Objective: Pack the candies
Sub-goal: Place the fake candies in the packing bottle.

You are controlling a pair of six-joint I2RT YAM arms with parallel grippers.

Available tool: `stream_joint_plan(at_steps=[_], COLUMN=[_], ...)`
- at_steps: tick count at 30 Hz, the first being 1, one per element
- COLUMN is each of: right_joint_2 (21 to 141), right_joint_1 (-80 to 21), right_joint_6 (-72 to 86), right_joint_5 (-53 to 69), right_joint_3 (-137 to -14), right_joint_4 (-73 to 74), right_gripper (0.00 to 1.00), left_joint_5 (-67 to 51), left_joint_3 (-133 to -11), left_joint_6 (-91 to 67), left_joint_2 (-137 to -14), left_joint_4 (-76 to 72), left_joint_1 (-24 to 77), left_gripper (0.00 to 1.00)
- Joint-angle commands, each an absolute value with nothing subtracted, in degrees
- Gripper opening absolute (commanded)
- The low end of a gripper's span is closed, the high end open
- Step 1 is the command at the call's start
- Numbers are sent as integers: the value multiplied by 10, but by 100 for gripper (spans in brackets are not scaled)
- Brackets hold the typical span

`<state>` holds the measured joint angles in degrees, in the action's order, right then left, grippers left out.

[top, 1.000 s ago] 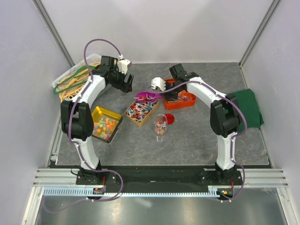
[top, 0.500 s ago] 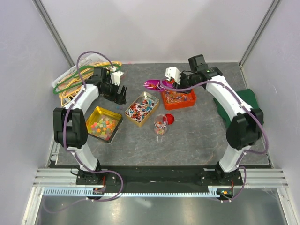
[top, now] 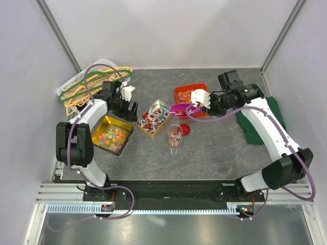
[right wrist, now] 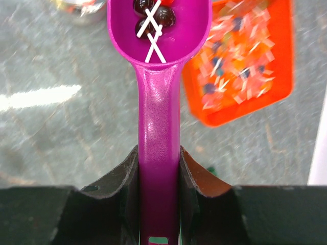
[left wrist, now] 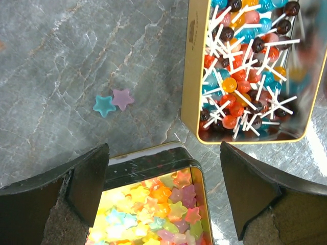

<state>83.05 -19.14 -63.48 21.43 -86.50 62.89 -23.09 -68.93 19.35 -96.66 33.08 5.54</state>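
Pastel star candies point(left wrist: 153, 204) fill a gold tin point(top: 124, 138) at the left. My left gripper point(top: 129, 108) hangs open over that tin's far corner point(left wrist: 148, 163), nothing between its fingers. Two loose star candies point(left wrist: 113, 100) lie on the table beyond it. Lollipop candies point(left wrist: 245, 76) fill a second gold tin point(top: 139, 121) in the middle. My right gripper point(right wrist: 158, 173) is shut on the handle of a purple scoop point(right wrist: 158, 102), which carries a few dark lollipops point(right wrist: 153, 18). The scoop point(top: 180, 108) hovers between an orange tray point(top: 181, 92) and a small clear cup point(top: 175, 135).
A round red lid point(top: 185, 129) lies beside the cup. A clear bin with coloured hangers point(top: 87, 81) stands at the back left. A green cloth point(top: 271, 120) lies at the right edge. The orange tray point(right wrist: 245, 66) holds lollipops.
The right arm has lifted the loaded scoop and swung it rightward to the near side of the orange tray. The left gripper has moved nearer, over the star tin's corner, still open.
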Motion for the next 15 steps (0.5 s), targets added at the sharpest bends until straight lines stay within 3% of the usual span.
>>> stream_joint_plan(at_steps=[1, 15], right_joint_2=[789, 772], right_joint_1=[-197, -267], right_joint_6=[-651, -625], right_joint_5=[205, 58], right_joint_3=[-833, -816], right_joint_4=[672, 671], right_gripper=[0, 0], left_joint_5=[-236, -237], left_joint_3=[-673, -655], left_joint_6=[210, 204], left_joint_2=[-934, -931], left_joint_4=[301, 287], left_joint_1=[55, 55], left_gripper=[95, 95])
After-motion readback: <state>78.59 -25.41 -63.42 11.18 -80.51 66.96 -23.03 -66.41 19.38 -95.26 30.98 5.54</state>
